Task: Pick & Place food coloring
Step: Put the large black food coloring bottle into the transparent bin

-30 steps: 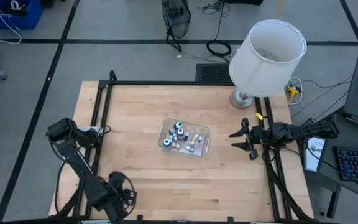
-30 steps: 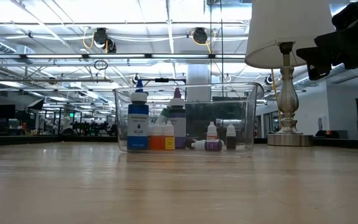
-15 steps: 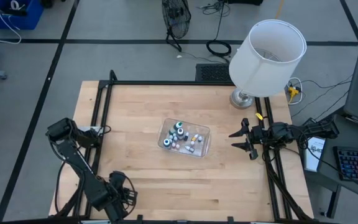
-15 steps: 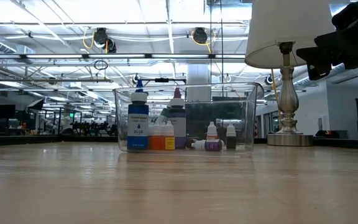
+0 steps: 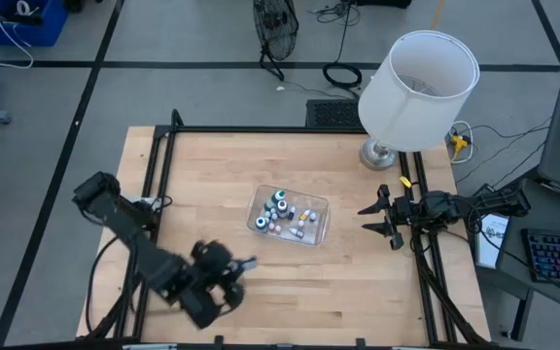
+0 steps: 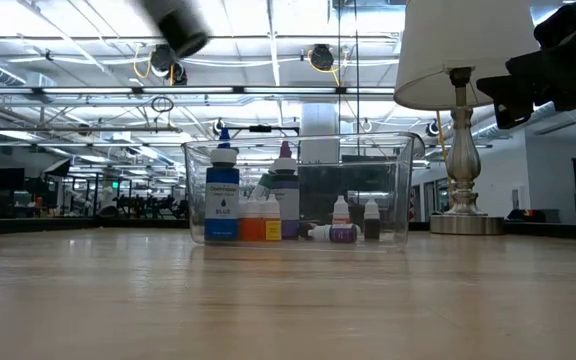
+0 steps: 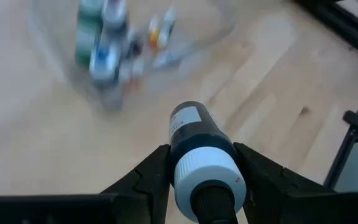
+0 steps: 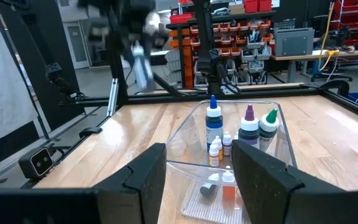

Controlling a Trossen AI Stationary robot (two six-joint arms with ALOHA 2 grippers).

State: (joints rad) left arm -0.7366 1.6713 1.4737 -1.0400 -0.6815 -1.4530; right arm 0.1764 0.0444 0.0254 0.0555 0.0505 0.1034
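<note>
Across the pale wooden counter (image 5: pixel 222 175), framed by a black rail, you see the clear plastic tub (image 5: pixel 288 217) standing near the middle, with the food coloring bottles (image 5: pixel 282 212) gathered inside it; in the low view the tub (image 6: pixel 298 190) shows a tall blue-labelled bottle, a purple-capped one, orange and yellow small ones, and one lying on its side. Near the front edge of the counter, toward your left, the left tool (image 5: pixel 231 275) hangs above the wood, well apart from the tub, its fingers closed on a single food coloring bottle (image 7: pixel 201 155) with a dark body and a white collar, seen end-on between the two dark fingers (image 7: pixel 145 177) in the left wrist view. At the right rail, the right tool (image 5: pixel 379 219) waits with its jaws apart and empty, pointing toward the tub; its fingers (image 8: pixel 263 174) frame the tub (image 8: pixel 229 149) in the right wrist view. At the far right corner of the counter stands a lamp (image 5: pixel 418 86) with a white shade and a metal base. Beyond the counter you see a grey floor crossed by dark lines, loose cables, a keyboard (image 5: pixel 557 258) at the right, and, in the low view, a large hall with ceiling lights and pipes (image 6: pixel 168 65).
</note>
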